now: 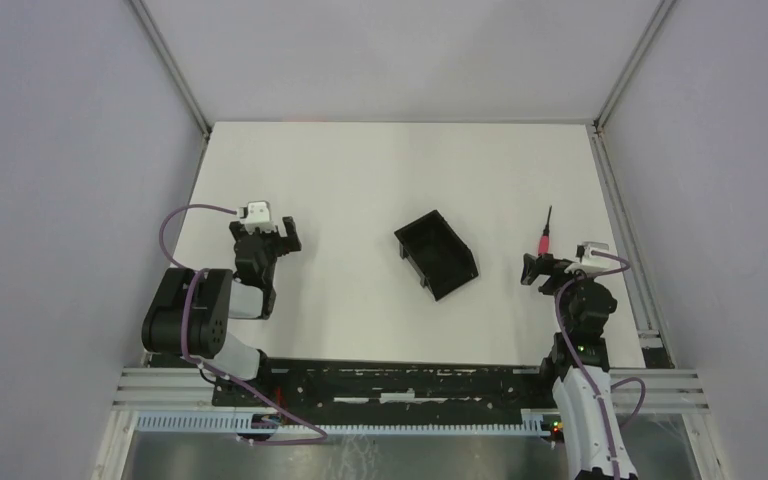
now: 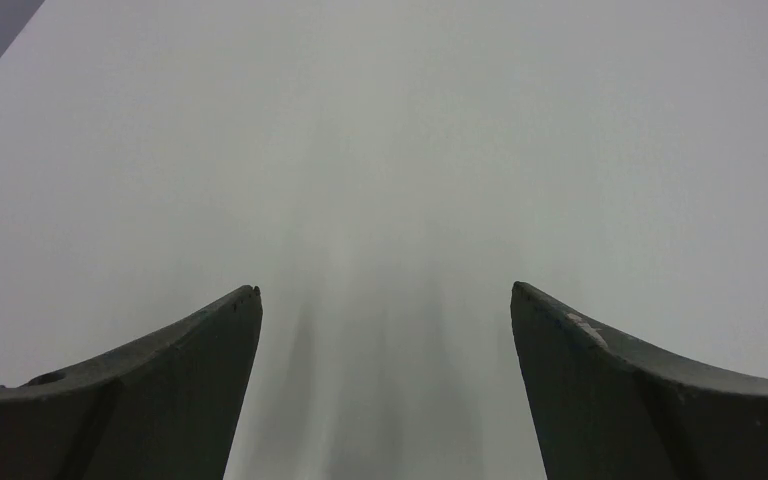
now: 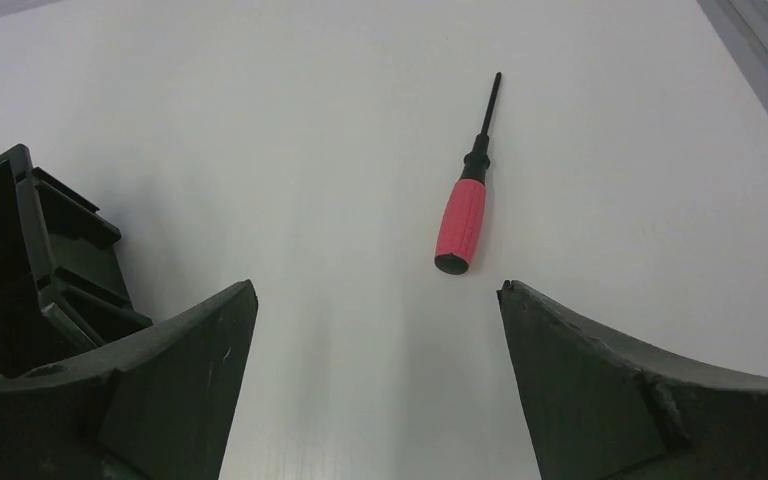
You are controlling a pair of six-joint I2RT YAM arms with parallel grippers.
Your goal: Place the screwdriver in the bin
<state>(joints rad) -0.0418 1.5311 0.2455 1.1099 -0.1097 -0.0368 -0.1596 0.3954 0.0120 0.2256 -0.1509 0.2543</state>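
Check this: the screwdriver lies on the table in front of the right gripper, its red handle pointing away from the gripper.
One slip: the screwdriver lies on the table in front of the right gripper, but its red handle points toward the gripper; the thin shaft points away. The right wrist view shows this.

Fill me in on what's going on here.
The right gripper is open and poised just short of the red-handled screwdriver, which lies flat on the white table, not yet grasped. The black bin sits empty mid-table, to the screwdriver's left. The left gripper is open over bare table, holding nothing.
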